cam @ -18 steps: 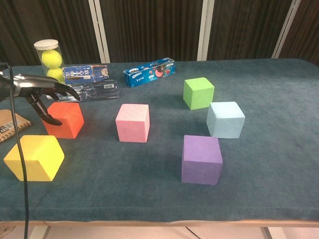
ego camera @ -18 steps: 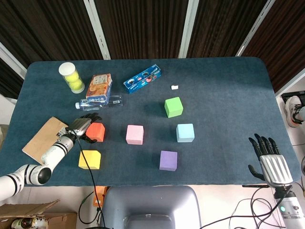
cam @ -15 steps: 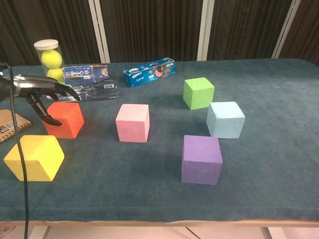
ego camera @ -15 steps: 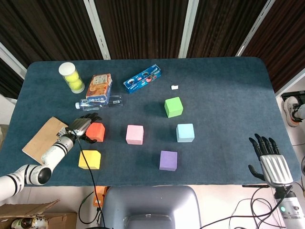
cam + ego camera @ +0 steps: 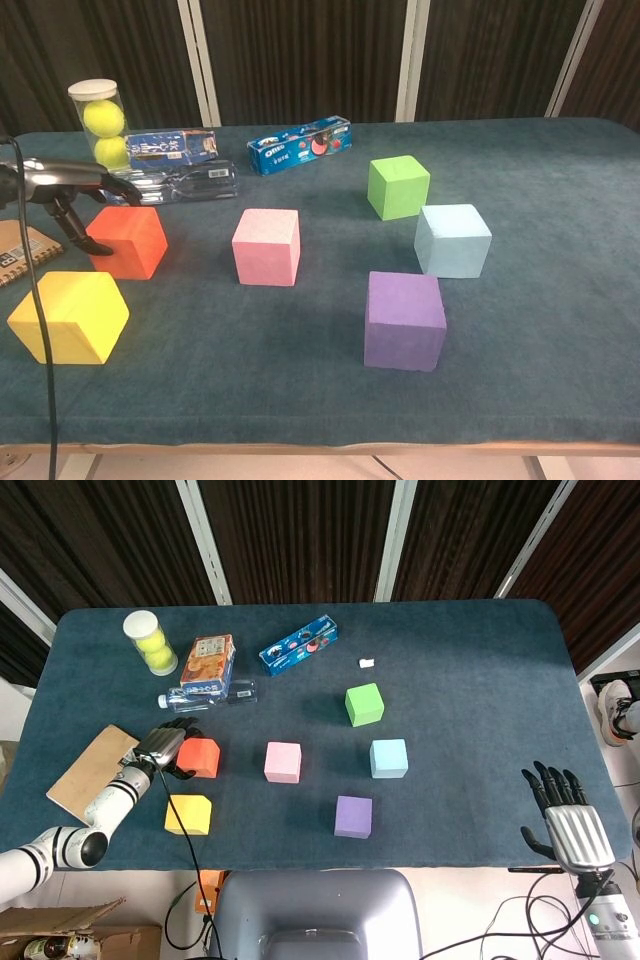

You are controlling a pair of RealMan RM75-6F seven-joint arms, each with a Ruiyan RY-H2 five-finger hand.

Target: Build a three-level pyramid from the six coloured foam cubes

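Six foam cubes lie apart on the blue table: red (image 5: pixel 200 757) (image 5: pixel 130 240), yellow (image 5: pixel 188 814) (image 5: pixel 70 316), pink (image 5: pixel 283 762) (image 5: pixel 267 246), purple (image 5: pixel 353 816) (image 5: pixel 404 320), light blue (image 5: pixel 388 758) (image 5: pixel 453 240) and green (image 5: pixel 364 704) (image 5: pixel 398 186). None is stacked. My left hand (image 5: pixel 165 748) (image 5: pixel 70 190) hovers at the red cube's left side, fingers spread above its top edge, thumb hanging by its left face, holding nothing. Off the table's near right corner, my right hand (image 5: pixel 565 820) is open with its fingers apart.
Along the back left stand a tube of tennis balls (image 5: pixel 150 641), a cracker box (image 5: pixel 208 663), a lying water bottle (image 5: pixel 205 696) and an Oreo pack (image 5: pixel 298 645). A brown notebook (image 5: pixel 90 770) lies at the left edge. A small white scrap (image 5: pixel 367 663) sits behind the green cube.
My left hand has drawn back a little to the left, so its thumb crosses less of the red cube's front face. The cubes and the right hand have not moved.
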